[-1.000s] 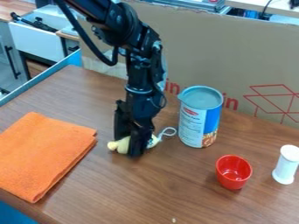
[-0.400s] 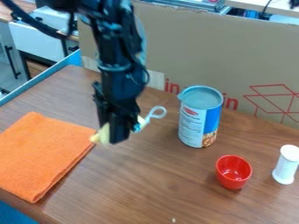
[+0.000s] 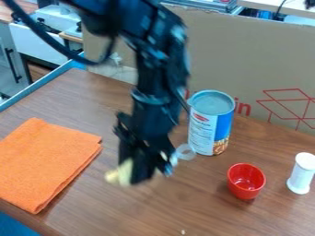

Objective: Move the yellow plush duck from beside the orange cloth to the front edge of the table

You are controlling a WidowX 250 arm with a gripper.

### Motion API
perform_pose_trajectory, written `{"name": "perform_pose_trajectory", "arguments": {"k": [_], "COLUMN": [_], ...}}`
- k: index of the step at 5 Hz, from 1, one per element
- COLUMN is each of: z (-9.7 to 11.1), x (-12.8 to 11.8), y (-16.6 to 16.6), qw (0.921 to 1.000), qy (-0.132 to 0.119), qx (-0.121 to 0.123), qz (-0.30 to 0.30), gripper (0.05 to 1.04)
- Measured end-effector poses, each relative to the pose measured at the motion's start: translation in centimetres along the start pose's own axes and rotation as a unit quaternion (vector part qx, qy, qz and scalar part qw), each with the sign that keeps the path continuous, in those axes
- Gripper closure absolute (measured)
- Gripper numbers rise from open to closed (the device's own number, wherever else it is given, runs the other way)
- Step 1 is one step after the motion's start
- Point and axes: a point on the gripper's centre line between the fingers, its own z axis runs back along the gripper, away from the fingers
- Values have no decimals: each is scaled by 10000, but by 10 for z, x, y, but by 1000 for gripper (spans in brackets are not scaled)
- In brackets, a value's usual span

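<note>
My black gripper (image 3: 142, 174) hangs over the wooden table (image 3: 184, 207), left of the middle of the view, closed around a small pale yellow toy (image 3: 122, 174). Part of the toy pokes out to the left of the fingers. On the right side its light looped string (image 3: 184, 152) sticks out, near the foot of the blue and white can (image 3: 209, 123). The toy's middle is hidden by the gripper. Farther right, a red cup (image 3: 246, 180) stands upright. To the gripper's left lies a folded orange cloth (image 3: 48, 161).
A white cylindrical container (image 3: 300, 173) stands at the right edge. Behind the table rises a cardboard panel (image 3: 258, 60) with red markings. A blue rim (image 3: 42, 82) runs along the table's left side.
From one second ago, the gripper first rose and moved left with the toy, then came right and nearer the camera, still holding it. Can, cup and cloth have stayed in place.
</note>
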Motion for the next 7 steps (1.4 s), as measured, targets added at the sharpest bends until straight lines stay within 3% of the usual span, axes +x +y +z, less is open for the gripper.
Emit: {"name": "perform_pose_trajectory", "arguments": {"k": [2,3,4,5,6,7], "z": [-39,-52,-58,-59,-59,-58], "x": [20,15,5,4,2,1], "y": [-52,-72,-84,-84,-81,-69], "qw": [9947,9900,9877,9894,9909,9939], "qy": [546,781,902,862,813,676], "qx": [-57,28,148,171,172,-19], "qz": [-874,-1172,-1269,-1158,-1057,-871], "gripper": [741,741,741,678,398,206]}}
